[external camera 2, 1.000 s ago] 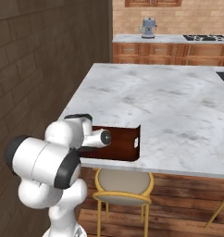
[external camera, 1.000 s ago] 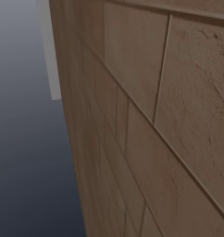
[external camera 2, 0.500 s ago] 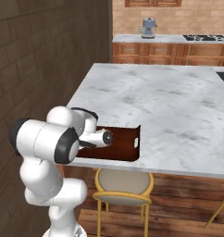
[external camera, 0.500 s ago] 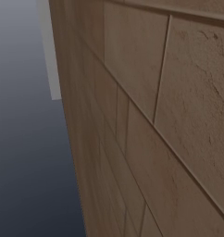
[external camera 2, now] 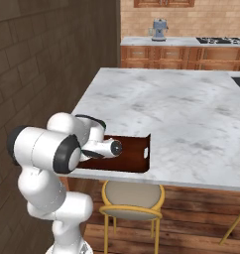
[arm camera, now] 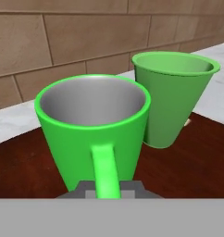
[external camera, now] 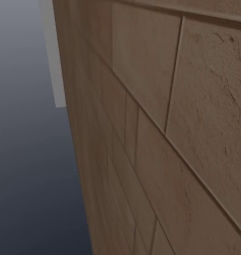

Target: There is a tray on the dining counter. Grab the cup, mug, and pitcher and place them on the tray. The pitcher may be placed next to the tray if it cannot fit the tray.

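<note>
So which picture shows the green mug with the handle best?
The hand view: the mug is close up, handle facing the camera, standing on the tray beside the cup. In the right base view the arm hides it; the left base view faces a brick wall.

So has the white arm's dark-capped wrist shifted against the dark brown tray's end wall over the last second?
Yes. In the right base view the wrist has pushed rightward, closer to the white handle slot in the tray.
</note>
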